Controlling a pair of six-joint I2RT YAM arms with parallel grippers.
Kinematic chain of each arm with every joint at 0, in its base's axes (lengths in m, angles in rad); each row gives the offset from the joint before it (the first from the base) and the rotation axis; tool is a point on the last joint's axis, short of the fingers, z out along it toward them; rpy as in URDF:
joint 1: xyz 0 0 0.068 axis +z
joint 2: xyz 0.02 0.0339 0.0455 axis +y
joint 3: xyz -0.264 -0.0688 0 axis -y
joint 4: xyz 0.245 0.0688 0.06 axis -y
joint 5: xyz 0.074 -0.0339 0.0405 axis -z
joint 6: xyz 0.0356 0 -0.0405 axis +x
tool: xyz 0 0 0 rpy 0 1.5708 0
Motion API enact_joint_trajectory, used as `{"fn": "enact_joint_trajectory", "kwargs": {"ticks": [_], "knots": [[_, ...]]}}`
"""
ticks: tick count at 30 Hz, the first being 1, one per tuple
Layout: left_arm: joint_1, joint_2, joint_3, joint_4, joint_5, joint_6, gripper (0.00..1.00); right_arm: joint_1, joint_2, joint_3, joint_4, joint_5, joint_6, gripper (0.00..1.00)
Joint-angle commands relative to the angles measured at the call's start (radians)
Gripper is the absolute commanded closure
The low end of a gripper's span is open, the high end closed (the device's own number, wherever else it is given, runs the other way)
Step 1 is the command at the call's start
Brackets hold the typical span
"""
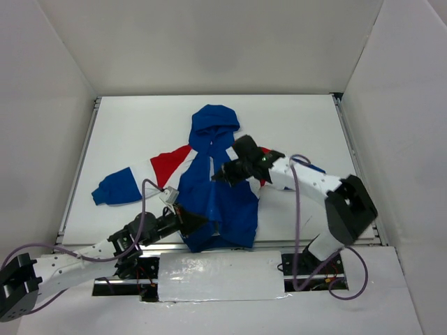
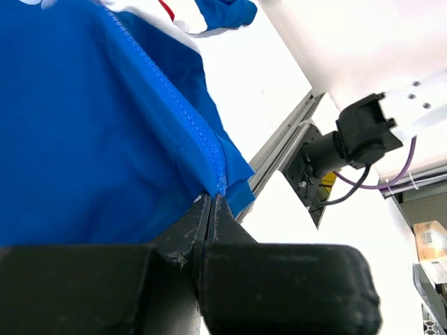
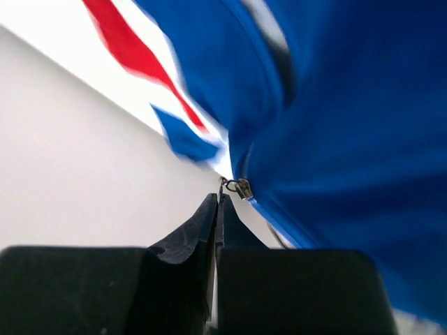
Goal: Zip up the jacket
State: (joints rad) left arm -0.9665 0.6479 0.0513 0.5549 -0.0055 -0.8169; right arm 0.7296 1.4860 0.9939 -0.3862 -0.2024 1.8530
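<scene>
You are well into the zip, by the look of it, but not finished. The jacket (image 1: 230, 209) lies flat on the table (image 1: 293, 118), around the middle and a little toward 6 o'clock. Its long axis runs almost straight from 12 to 6, with the hood (image 1: 213, 122) pointing to 12 o'clock and the hem (image 1: 220, 241) toward your arm bases at 6. One sleeve (image 1: 112, 188) stretches out toward 8 or 9 o'clock. The other runs toward 3 and is mostly hidden under your right arm.

Your left claw (image 1: 201, 222) is pinched shut on the bottom corner of the hem, right at the foot of the zipper. The left wrist view shows blue fabric caught between the closed tips, which anchors the lower end. Your right claw (image 1: 218, 174) sits at chest height on the front, its tips together on the small metal zipper pull (image 3: 227, 184) — the right wrist view shows the ring nipped between them.

Judging from where that pull sits, the lower front is joined. What is left is the short stretch toward 12 o'clock, up to the collar below the hood. The right wrist view is blurred, so you cannot tell from it how cleanly the teeth have met below the pull. The next pull should follow the axis toward 12, with the hem held taut at 6.
</scene>
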Motion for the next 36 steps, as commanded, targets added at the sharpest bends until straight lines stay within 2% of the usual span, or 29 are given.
{"fn": "enact_joint_trajectory", "kwargs": {"ticks": [1,2,5,8,10,11,13,14,18,21,27,28,29,30,31,32,34,35,36], "knots": [[-0.024,-0.045,-0.03,-0.029,0.07,-0.013,1.0,-0.148,0.162,0.246,-0.038,0.126,-0.05,1.0],[-0.026,-0.05,-0.03,-0.035,0.068,-0.013,1.0,-0.168,0.272,0.303,-0.099,0.124,-0.081,1.0],[-0.038,-0.062,-0.025,-0.053,0.067,-0.014,1.0,-0.22,0.463,0.552,-0.247,0.132,-0.126,1.0],[-0.052,-0.073,-0.028,-0.064,0.061,-0.018,1.0,-0.251,0.572,0.699,-0.28,0.179,-0.153,1.0],[-0.06,-0.076,-0.037,-0.056,0.059,-0.025,1.0,-0.28,0.627,0.753,-0.222,0.192,-0.19,1.0],[-0.061,-0.073,-0.042,-0.05,0.061,-0.028,1.0,-0.295,0.649,0.765,-0.091,0.181,-0.269,1.0],[-0.067,-0.056,-0.047,-0.024,0.067,-0.033,1.0,-0.328,0.701,0.854,0.015,0.132,-0.342,1.0],[-0.07,-0.048,-0.048,-0.017,0.068,-0.034,1.0,-0.344,0.762,0.899,0.12,0.045,-0.435,1.0],[-0.103,-0.018,-0.048,0.007,0.036,-0.042,1.0,-0.394,0.881,1.251,0.179,-0.054,-0.65,1.0],[-0.115,-0.002,-0.082,0.037,0.021,-0.048,1.0,-0.413,0.939,1.391,0.176,-0.109,-0.722,1.0],[-0.121,0.048,-0.068,0.024,0.01,-0.039,1.0,-0.455,0.955,1.364,0.302,-0.262,-0.748,0.98],[-0.123,0.05,-0.061,0.005,0.01,-0.045,1.0,-0.46,0.953,1.361,0.305,-0.284,-0.759,0.9],[-0.121,0.05,-0.051,-0.012,0.01,-0.047,1.0,-0.461,0.945,1.35,0.322,-0.299,-0.774,0.73],[-0.121,0.045,-0.021,-0.079,-0.049,-0.05,0.94,-0.461,0.936,1.324,0.328,-0.311,-0.785,0.68],[-0.121,0.042,-0.005,-0.116,-0.076,-0.062,0.84,-0.46,0.913,1.315,0.326,-0.316,-0.813,0.62],[-0.123,0.038,0.021,-0.14,-0.088,-0.054,0.67,-0.461,0.899,1.309,0.308,-0.313,-0.828,0.41],[-0.123,0.009,0.048,-0.235,-0.142,-0.062,0.46,-0.461,0.864,1.309,0.265,-0.307,-0.882,0.25],[-0.123,-0.02,0.077,-0.272,-0.163,-0.065,0.24,-0.463,0.85,1.331,0.242,-0.296,-0.9,0.14],[-0.121,-0.034,0.096,-0.314,-0.215,-0.068,0.19,-0.463,0.837,1.347,0.215,-0.289,-0.923,0.1]]}}
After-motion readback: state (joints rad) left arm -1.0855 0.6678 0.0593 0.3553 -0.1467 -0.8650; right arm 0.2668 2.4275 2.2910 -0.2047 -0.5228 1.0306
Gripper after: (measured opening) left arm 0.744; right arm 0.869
